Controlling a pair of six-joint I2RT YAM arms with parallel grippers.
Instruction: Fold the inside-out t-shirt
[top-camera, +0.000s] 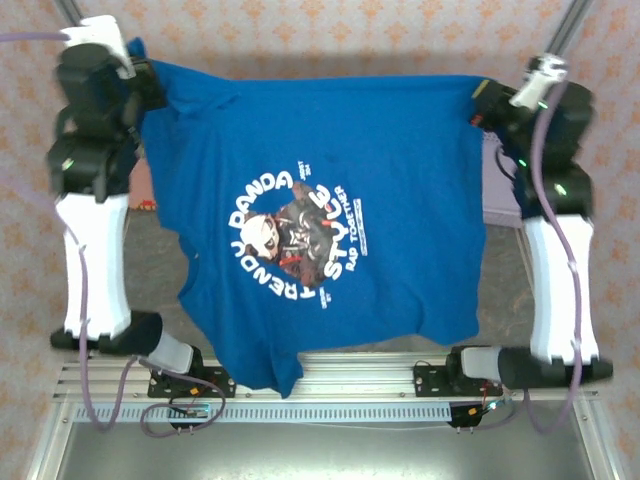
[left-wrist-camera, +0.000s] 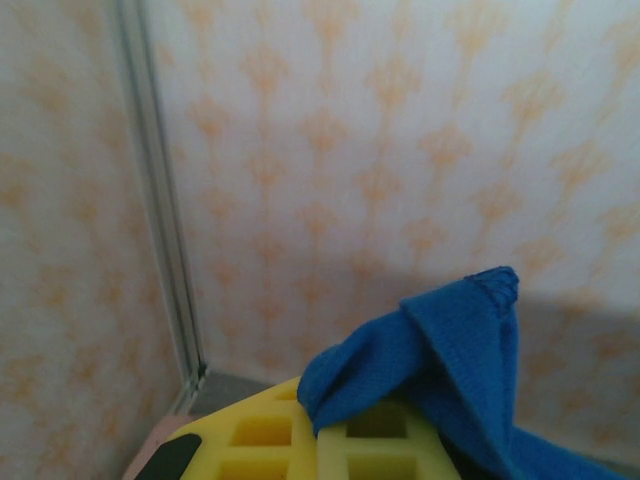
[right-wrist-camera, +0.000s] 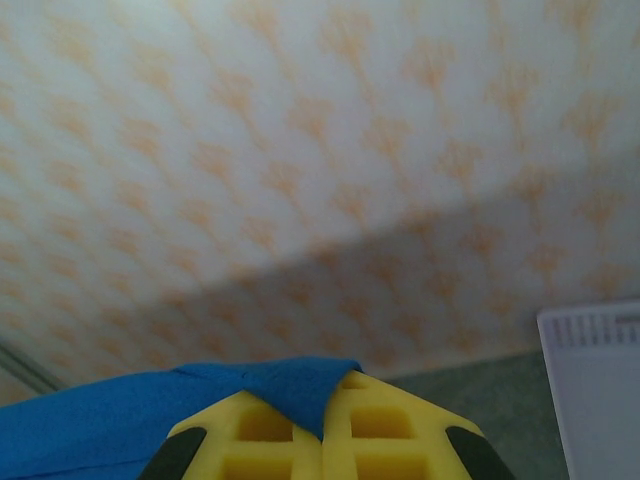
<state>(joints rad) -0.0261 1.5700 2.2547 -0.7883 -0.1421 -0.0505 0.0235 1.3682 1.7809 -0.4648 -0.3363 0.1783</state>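
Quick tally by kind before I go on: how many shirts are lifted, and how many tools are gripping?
t-shirt, blue, held up and spread: 1
Tools shut on its upper corners, left tool and right tool: 2
Total: 3

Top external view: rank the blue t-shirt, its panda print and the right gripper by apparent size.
1. blue t-shirt, largest by far.
2. panda print.
3. right gripper, smallest; cloth partly hides it.
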